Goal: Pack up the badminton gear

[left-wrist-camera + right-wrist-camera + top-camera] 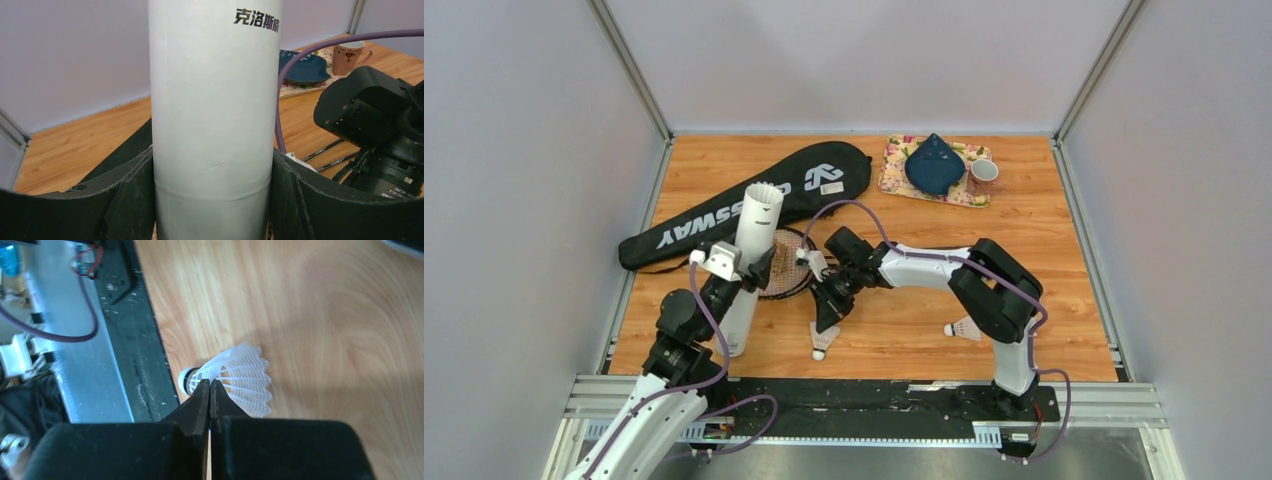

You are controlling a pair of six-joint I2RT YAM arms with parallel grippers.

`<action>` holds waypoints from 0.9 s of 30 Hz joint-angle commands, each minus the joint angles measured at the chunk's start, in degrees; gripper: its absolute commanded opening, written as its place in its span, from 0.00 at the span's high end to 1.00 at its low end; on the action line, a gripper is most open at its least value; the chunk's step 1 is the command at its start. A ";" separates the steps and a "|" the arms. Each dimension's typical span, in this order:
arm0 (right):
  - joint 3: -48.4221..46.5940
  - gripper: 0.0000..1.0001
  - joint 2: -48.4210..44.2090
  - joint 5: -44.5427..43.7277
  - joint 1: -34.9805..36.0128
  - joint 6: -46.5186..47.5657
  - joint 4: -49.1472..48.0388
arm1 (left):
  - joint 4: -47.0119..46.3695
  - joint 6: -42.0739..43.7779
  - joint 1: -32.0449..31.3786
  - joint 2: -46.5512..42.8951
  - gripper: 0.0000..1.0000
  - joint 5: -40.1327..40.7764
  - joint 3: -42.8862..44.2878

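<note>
Meanwhile left gripper clamps upright white cylindrical tube beside round strung racket head; right gripper, closed, touches white plastic shuttlecock, cork toward bases.

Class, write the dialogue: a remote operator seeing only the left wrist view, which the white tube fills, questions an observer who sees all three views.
Operator: Is the tube's top open?
Observer: Yes. The top view shows the white cylindrical tube with an open mouth at its upper end.
Operator: What is the right arm holding?
Observer: The right gripper's fingers are closed on the skirt of a white mesh-skirted shuttlecock.
Operator: Are any shuttlecocks lying loose?
Observer: A second white shuttlecock lies on the wooden table, near the right arm's elbow.
</note>
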State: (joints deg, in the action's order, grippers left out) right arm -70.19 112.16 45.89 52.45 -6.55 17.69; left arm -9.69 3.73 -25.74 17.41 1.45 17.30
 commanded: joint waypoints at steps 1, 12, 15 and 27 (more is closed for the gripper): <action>2.78 1.00 -10.88 -14.44 -0.67 -2.67 0.84 | -3.40 -2.14 0.16 1.40 0.83 -4.78 1.59; -14.59 1.00 -39.64 -55.11 -4.46 -4.27 21.40 | -3.49 -3.46 0.25 10.98 0.84 -32.03 4.67; -23.57 1.00 -39.56 -49.78 -4.46 -3.39 25.01 | -3.23 -3.46 0.25 12.82 0.84 -37.21 5.46; -27.90 1.00 -34.73 -34.65 -1.65 -4.87 22.48 | -4.54 -5.04 0.16 12.47 0.84 -39.86 5.11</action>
State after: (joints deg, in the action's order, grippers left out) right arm -99.77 76.09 6.20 50.35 -10.28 40.23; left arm -11.86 0.67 -25.71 30.39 -36.05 20.84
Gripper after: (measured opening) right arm 0.006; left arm 0.746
